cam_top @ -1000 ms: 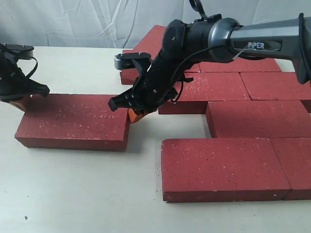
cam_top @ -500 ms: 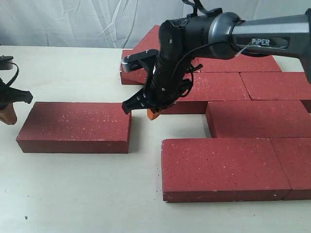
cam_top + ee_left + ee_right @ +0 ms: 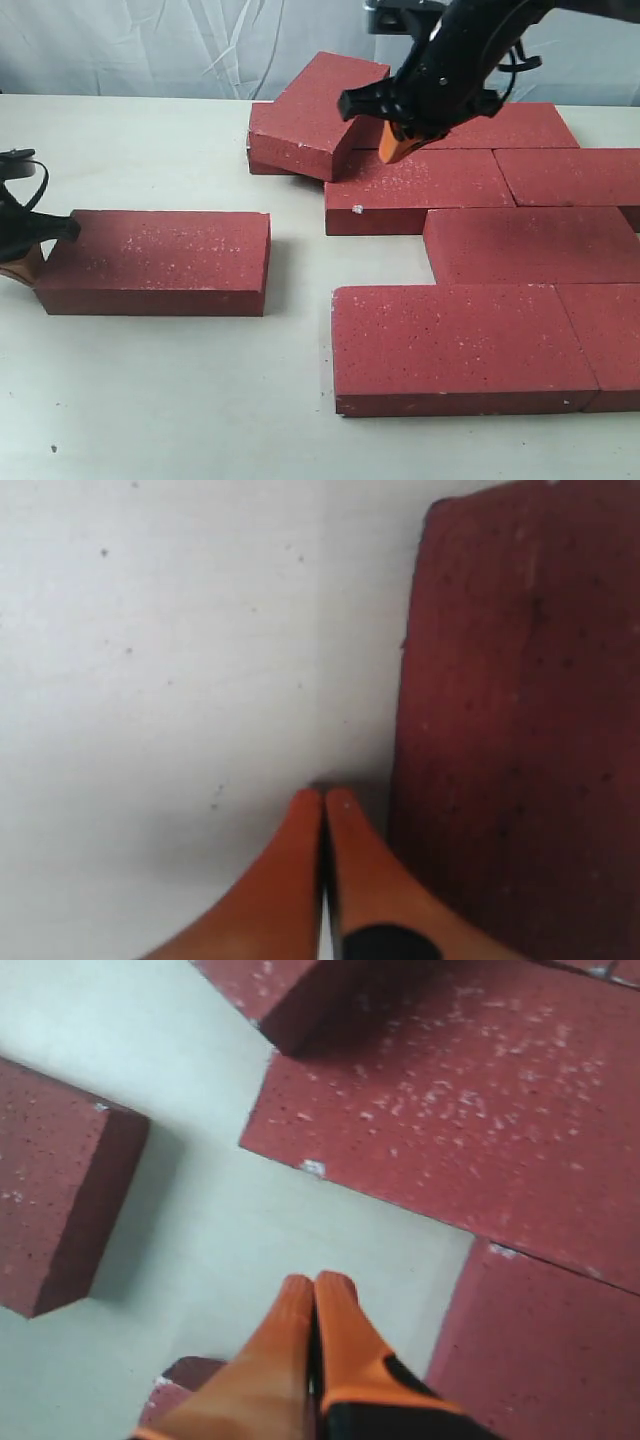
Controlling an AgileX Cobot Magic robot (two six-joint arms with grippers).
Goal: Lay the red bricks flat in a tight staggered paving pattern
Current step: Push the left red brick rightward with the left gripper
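Note:
Several dark-red bricks lie on the table. A lone brick lies at the left, apart from the rest. At its left end my left gripper is shut and empty, low on the table, with the brick's end face beside its fingertips. On the right, paved bricks lie flat in staggered rows. One brick rests tilted on another at the back. My right gripper is shut and empty, raised above the paved brick.
A white curtain backs the table. Bare tabletop stretches along the front and left. A gap of table separates the lone brick from the paved group.
My right arm has lifted away from the lone brick's right end and swung up and back over the paved bricks. My left gripper stays low by the brick's left end.

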